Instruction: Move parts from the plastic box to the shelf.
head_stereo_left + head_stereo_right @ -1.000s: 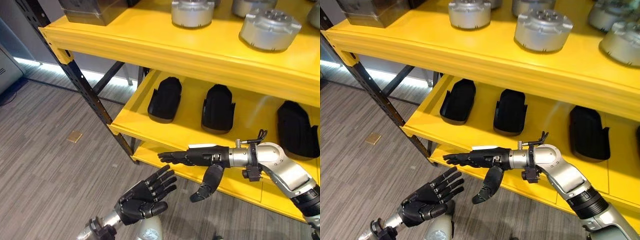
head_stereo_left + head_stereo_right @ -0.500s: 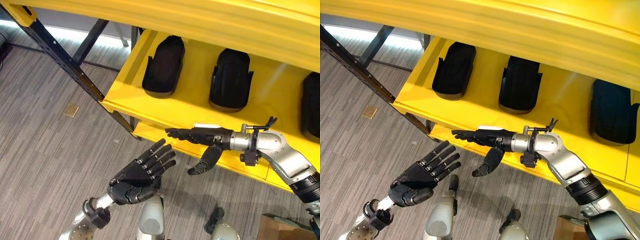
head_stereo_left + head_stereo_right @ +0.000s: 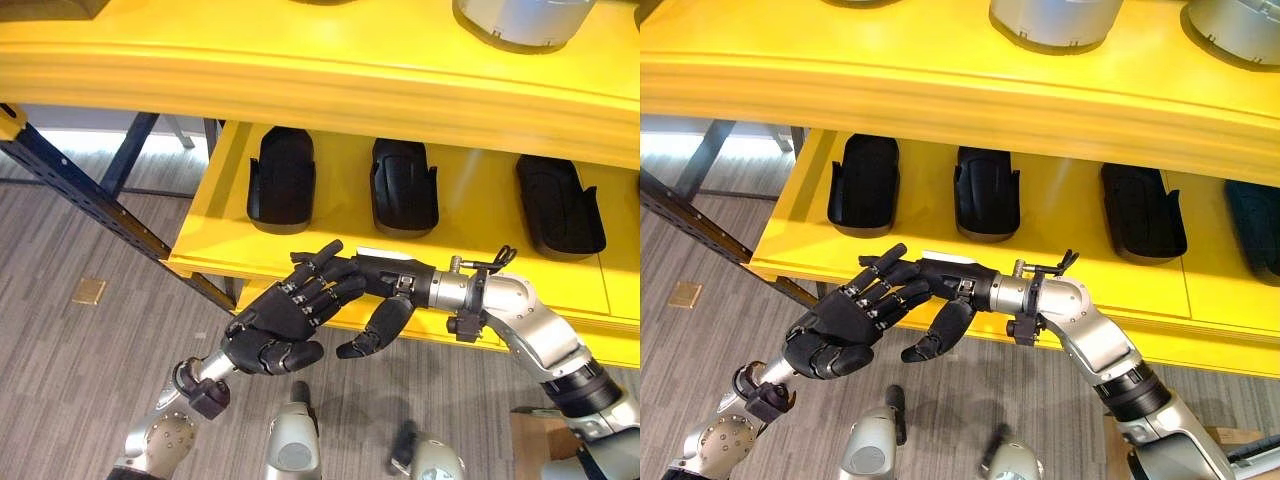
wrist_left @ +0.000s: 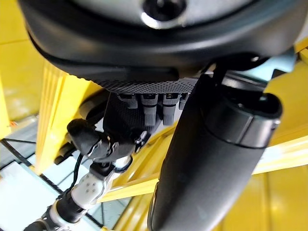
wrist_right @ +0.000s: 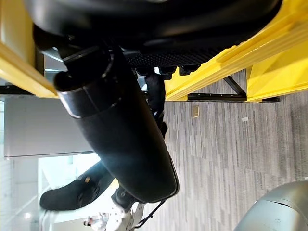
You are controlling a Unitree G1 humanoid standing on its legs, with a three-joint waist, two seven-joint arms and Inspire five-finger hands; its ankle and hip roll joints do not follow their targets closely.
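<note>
Several black moulded parts [image 3: 282, 180] [image 3: 404, 187] [image 3: 560, 205] lie in a row on the yellow lower shelf [image 3: 480, 250]. Silver round parts [image 3: 1055, 15] stand on the upper shelf [image 3: 300, 70]. My right hand [image 3: 385, 280] reaches flat along the lower shelf's front edge, fingers straight, thumb [image 3: 372, 330] hanging down, holding nothing. My left hand [image 3: 280, 322] is raised with its back up in front of that edge, fingers stretched out, its fingertips overlapping the right hand's fingertips. Neither hand holds a part. In the right wrist view, the thumb [image 5: 120, 130] hangs beside the shelf edge [image 5: 226, 53].
A dark slanted shelf post [image 3: 90, 205] runs down to the grey striped floor [image 3: 70, 380] on the left. A small tan square [image 3: 88, 291] lies on the floor. A brown cardboard corner [image 3: 525, 435] shows at the lower right.
The camera has tilted, so the whole scene shifted. My left hand has risen towards the shelf until its fingertips meet the right hand's. The right hand stays at the shelf's front edge.
</note>
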